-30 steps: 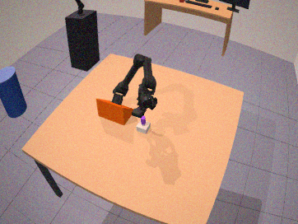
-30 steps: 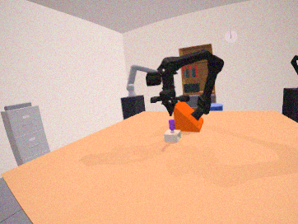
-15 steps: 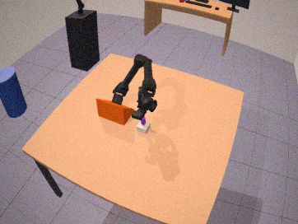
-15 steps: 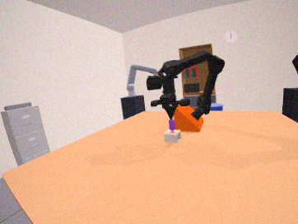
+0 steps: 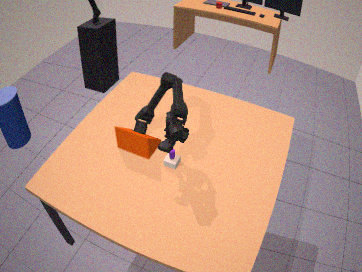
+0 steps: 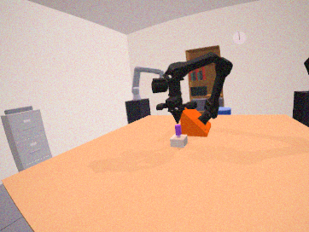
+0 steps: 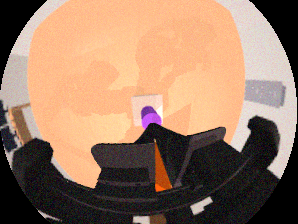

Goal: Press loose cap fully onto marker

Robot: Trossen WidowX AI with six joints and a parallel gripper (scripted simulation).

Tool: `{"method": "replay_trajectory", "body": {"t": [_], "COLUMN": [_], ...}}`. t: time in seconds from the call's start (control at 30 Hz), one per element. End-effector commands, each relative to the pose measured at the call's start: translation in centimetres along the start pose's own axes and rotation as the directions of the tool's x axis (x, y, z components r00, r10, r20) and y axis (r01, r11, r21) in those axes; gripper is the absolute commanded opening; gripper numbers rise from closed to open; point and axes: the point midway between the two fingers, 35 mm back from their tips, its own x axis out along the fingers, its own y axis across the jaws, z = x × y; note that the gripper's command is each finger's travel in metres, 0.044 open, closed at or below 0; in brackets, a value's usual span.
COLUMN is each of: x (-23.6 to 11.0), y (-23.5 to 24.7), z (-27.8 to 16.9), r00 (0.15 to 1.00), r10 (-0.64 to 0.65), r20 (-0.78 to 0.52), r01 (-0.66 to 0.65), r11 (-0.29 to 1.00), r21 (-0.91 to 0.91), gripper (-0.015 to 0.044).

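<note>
A small white holder block [image 5: 171, 165] [image 6: 178, 142] [image 7: 140, 104] stands on the orange table [image 5: 240, 165] [image 6: 128, 188]. A short purple piece [image 5: 172, 154] [image 6: 177, 130] [image 7: 152, 116] stands upright in it; I take it for the cap sitting on the marker, whose body I cannot make out separately. No loose cap shows on the table. My gripper [image 5: 172, 146] [image 6: 177, 119] [image 7: 152, 125] points straight down just above the purple top. Its fingers are shut together with nothing between them. I cannot tell whether the tips touch the cap.
An orange wedge-shaped block [image 5: 135, 142] [image 6: 194, 124] sits at the arm's base, just left of the holder. Off the table are a black pedestal [image 5: 98, 52], a blue cylinder [image 5: 12, 117], a desk [image 5: 227, 22] and a grey filing cabinet [image 6: 27, 136].
</note>
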Motion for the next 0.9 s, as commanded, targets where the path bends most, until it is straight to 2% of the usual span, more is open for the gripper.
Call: {"method": "replay_trajectory", "body": {"t": [0.0, 0.13, 0.27, 0.8, 0.87], "x": [-3.7, -8.0, -8.2, -8.2, -8.2], "y": [-0.4, -0.2, -0.2, -0.2, -0.2], "z": [0.3, 0.0, 0.0, 0.0, 0.0], "r00": [1.000, 1.000, 1.000, 1.000, 1.000], "r10": [-0.014, -0.013, -0.013, -0.013, -0.013], "r20": [0.010, 0.008, 0.008, 0.008, 0.008], "r01": [0.014, 0.013, 0.013, 0.013, 0.013], "r11": [1.000, 1.000, 1.000, 1.000, 1.000], "r21": [-0.004, -0.004, -0.004, -0.004, -0.004], "gripper": [0.0000, 0.0000, 0.0000, 0.0420, 0.0440]}}
